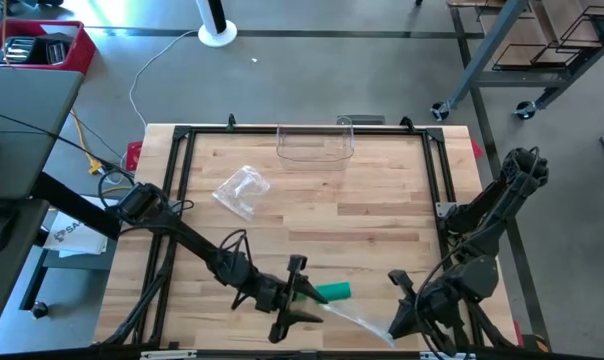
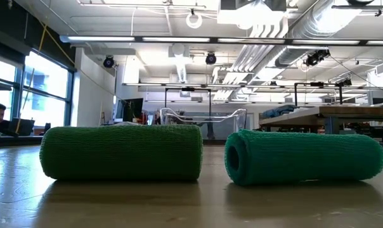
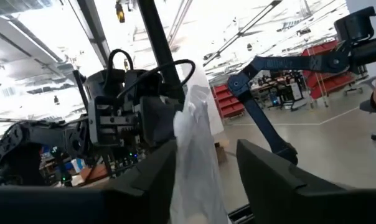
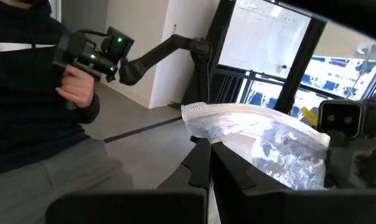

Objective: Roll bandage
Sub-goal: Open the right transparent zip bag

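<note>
Left gripper sits at the near edge of the table with its fingers spread apart; the clear plastic bag hangs between them, but I can't tell if they're touching it. Right gripper, also near edge, is clamped shut on the other end of that bag. The green bandage roll lies just right of the left gripper. A second clear bag and a clear bin sit farther back. My take: hold the bag mouth taut and steady, then move slowly so the roll doesn't wander.
</note>
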Controlling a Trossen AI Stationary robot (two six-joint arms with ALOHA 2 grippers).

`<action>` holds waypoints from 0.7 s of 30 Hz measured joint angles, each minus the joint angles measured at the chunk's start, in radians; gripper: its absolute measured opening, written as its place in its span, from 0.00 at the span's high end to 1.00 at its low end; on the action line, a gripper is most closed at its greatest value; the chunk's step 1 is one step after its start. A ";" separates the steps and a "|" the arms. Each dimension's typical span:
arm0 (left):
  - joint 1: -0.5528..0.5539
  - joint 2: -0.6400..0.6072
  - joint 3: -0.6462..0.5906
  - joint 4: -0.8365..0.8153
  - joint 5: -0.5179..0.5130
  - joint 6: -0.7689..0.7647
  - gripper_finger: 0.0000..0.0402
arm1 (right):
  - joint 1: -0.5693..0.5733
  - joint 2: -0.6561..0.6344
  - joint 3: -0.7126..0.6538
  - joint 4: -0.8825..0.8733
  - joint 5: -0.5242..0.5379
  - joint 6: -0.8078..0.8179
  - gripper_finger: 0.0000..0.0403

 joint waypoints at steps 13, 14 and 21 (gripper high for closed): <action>-0.005 0.006 0.000 0.054 0.000 0.015 0.83 | 0.000 0.000 0.000 -0.002 0.000 0.005 1.00; -0.005 0.006 0.000 0.055 0.000 0.016 0.83 | 0.000 0.000 0.000 -0.002 0.000 0.005 1.00; -0.003 0.006 0.000 0.056 0.000 0.016 0.87 | 0.000 0.000 0.000 -0.003 0.000 0.006 1.00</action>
